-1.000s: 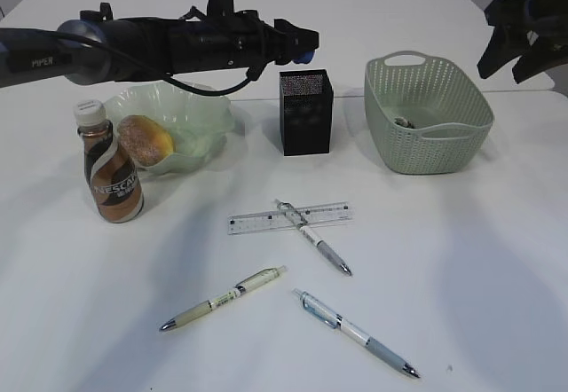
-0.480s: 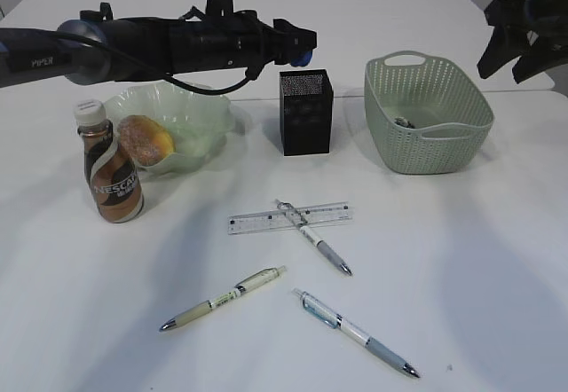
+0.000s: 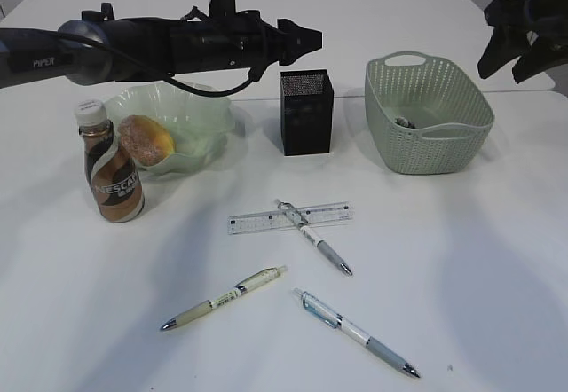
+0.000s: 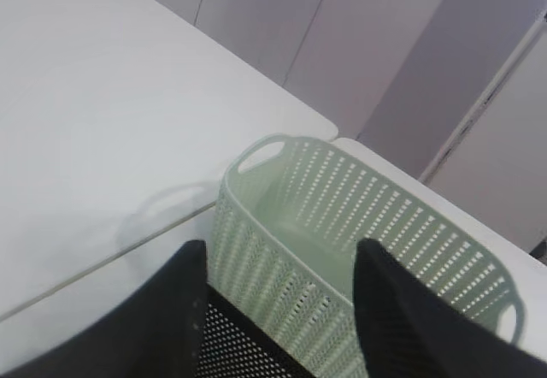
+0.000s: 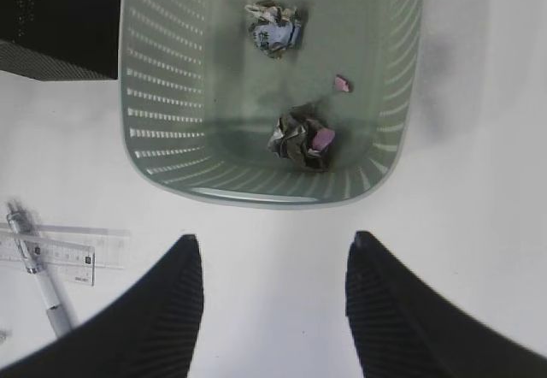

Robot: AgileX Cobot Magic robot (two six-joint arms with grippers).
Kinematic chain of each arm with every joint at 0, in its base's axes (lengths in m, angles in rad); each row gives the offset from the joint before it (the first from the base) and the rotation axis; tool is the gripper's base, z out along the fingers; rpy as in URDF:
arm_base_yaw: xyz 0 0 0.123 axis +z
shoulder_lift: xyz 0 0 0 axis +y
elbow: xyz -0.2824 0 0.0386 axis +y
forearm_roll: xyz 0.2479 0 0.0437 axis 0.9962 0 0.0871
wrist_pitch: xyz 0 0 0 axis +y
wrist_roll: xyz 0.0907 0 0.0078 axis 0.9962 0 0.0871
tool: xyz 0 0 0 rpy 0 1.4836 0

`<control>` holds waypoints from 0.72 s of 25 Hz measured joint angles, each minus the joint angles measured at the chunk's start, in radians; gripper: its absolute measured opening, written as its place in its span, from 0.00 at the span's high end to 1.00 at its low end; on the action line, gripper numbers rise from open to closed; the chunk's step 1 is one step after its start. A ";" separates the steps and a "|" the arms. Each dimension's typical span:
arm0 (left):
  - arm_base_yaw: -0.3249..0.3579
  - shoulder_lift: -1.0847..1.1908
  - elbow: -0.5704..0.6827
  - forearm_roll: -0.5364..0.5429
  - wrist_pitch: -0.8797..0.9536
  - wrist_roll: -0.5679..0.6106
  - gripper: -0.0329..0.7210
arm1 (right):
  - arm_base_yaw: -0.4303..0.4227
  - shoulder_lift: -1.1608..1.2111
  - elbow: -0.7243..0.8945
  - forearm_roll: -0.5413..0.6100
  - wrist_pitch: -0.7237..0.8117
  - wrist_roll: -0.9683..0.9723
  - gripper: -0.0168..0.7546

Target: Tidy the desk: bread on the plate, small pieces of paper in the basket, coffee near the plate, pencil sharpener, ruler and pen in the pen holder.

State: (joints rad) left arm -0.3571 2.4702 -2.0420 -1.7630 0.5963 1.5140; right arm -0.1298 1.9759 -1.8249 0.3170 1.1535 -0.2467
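Bread (image 3: 145, 139) sits in the plate (image 3: 202, 108), left rear of the table (image 3: 497, 259). Coffee (image 3: 113, 176) stands upright just in front-left of the plate, cap on.

Pen holder (image 3: 306, 112) is mid-table behind the loose items; basket (image 3: 428, 113) is to its right. Right wrist view shows crumpled paper pieces (image 5: 273, 26) and a small pink scrap (image 5: 342, 83) on the basket floor.

Ruler (image 3: 289, 217) lies flat in front of the pen holder, with a grey-grip pen (image 3: 313, 237) lying diagonally across it. Cream pen (image 3: 224, 298) and blue pen (image 3: 355, 331) lie further forward, apart from each other and from the ruler.

Left arm reaches horizontally across above the plate; left pincer (image 3: 306, 41) hangs just above the pen holder's top, touching nothing. Left wrist view shows its fingers (image 4: 167, 310) parted with nothing between them, mesh rim below and basket beyond.

Right pincer (image 3: 515, 42) is raised at the far right edge, above and right of the basket. Right wrist view shows its fingers (image 5: 162, 310) spread wide, empty, looking down on the basket's near rim.
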 joint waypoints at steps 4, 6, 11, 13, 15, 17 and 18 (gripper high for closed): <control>0.000 -0.011 0.000 0.049 0.021 0.000 0.44 | 0.000 0.000 0.000 0.000 0.000 -0.002 0.42; 0.004 -0.032 0.000 0.103 0.029 -0.002 0.44 | 0.000 0.000 0.000 0.000 0.000 -0.002 0.42; 0.012 -0.099 0.000 0.277 0.069 -0.047 0.44 | 0.000 0.000 0.000 0.000 0.000 -0.002 0.42; 0.022 -0.121 0.000 0.348 0.098 -0.093 0.44 | 0.000 0.000 0.000 0.000 0.000 -0.002 0.42; 0.032 -0.139 0.000 0.434 0.131 -0.134 0.44 | 0.000 0.000 0.000 0.000 0.000 -0.002 0.42; 0.041 -0.157 0.000 0.513 0.166 -0.186 0.44 | 0.000 0.000 0.000 0.000 0.000 -0.002 0.42; 0.048 -0.168 0.000 0.552 0.189 -0.214 0.44 | 0.000 0.000 0.000 0.000 0.000 -0.002 0.42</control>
State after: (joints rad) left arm -0.3091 2.3020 -2.0420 -1.2109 0.7850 1.3003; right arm -0.1298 1.9759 -1.8249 0.3170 1.1535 -0.2488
